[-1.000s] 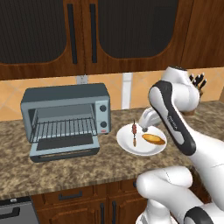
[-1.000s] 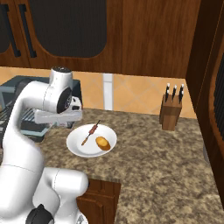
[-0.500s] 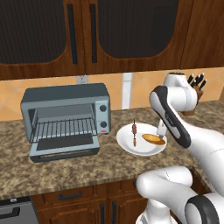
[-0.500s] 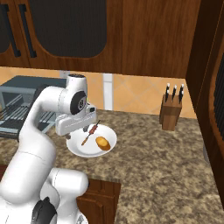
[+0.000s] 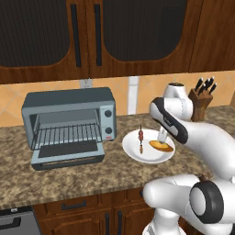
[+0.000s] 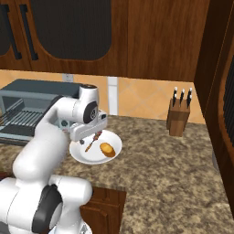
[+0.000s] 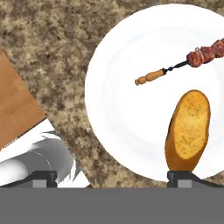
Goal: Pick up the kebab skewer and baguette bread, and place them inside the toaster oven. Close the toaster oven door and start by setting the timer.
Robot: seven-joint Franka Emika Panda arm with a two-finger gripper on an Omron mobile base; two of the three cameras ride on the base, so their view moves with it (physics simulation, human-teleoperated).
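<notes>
While both foods wait on a white plate point(image 5: 148, 155) at centre frame, kebab skewer point(image 5: 141, 139) beside baguette bread point(image 5: 161, 146), ready for picking. Toaster oven point(image 5: 69, 124) at left, door point(image 5: 68, 154) dropped open to receive them. Gripper point(image 7: 113, 177) poised low over plate, arm bent forward, jaws spread wide, holding nothing.
</notes>
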